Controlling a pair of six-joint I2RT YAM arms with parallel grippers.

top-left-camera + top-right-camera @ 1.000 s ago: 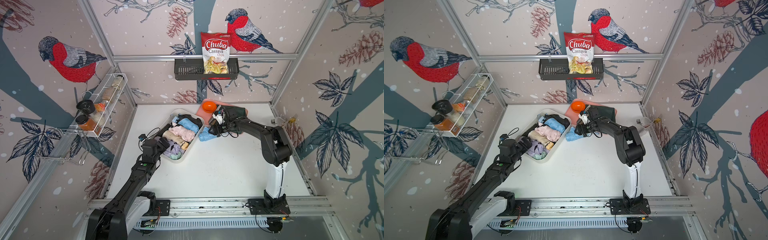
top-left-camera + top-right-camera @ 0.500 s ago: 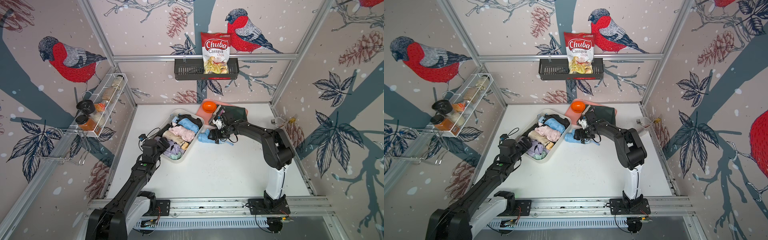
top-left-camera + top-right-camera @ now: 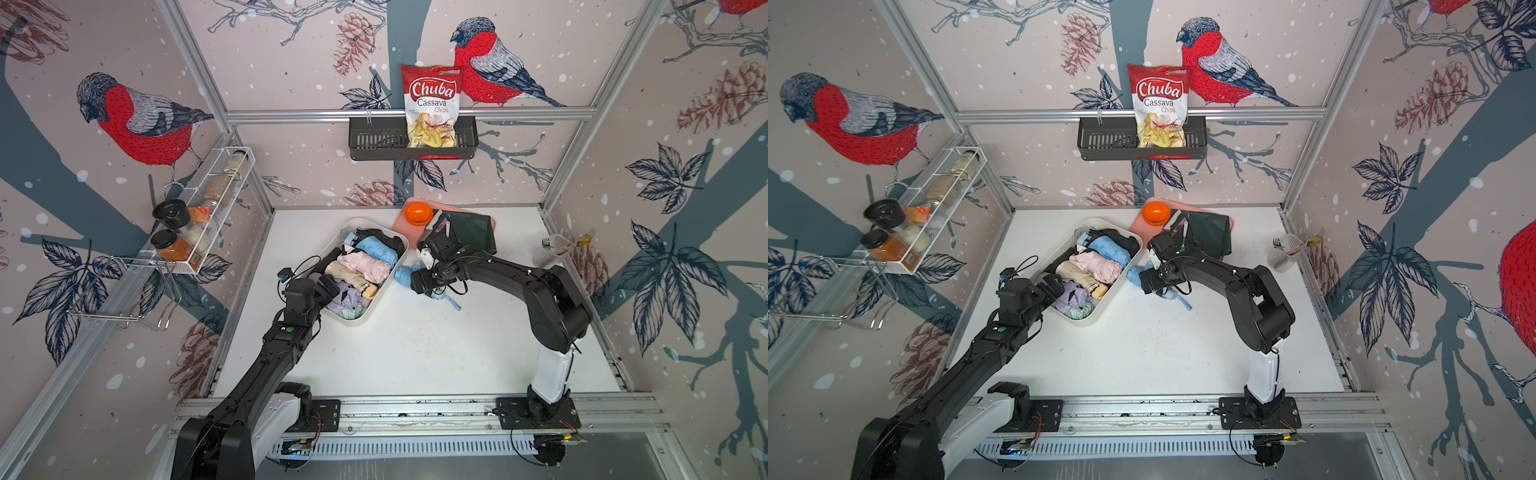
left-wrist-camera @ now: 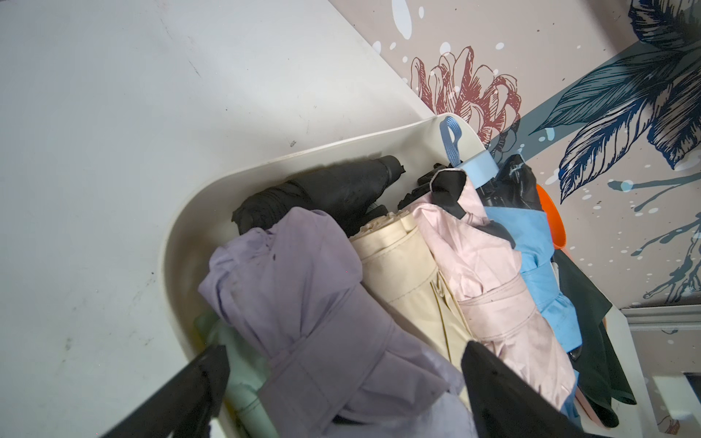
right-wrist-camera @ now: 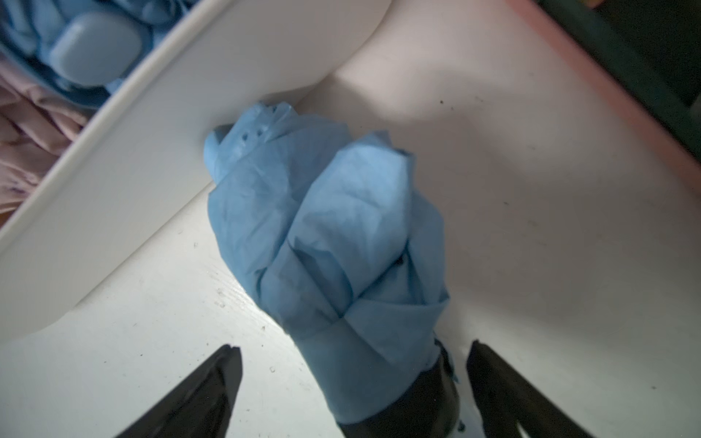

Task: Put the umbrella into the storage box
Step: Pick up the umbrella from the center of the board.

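My right gripper [image 5: 352, 349]: jaws spread wide and gripping nothing. One finger stands on either side of the blue umbrella's dark end, and neither seems to touch it.
Blue umbrella [image 5: 326, 227]: lying on the table [image 5: 151, 360], outside the storage box [image 5: 151, 151], with its far end against the box's outer wall.
My left gripper [image 4: 345, 350]: also spread and empty, poised over the lilac umbrella [image 4: 303, 303] at a corner of the box.
Box contents: crowded with folded umbrellas lying side by side, with little bare floor showing.
Risk, grasp: if I close this near the dark end, the long fabric end may droop and catch the rim on the lift.
Risk, push: moving forward before closing would shove the umbrella into the wall and slide the box.
Risk, placing: with so little room, it may perch on top and roll back out.
Risk, arms: my left gripper sits over the box, so our paths could cross unless it clears.
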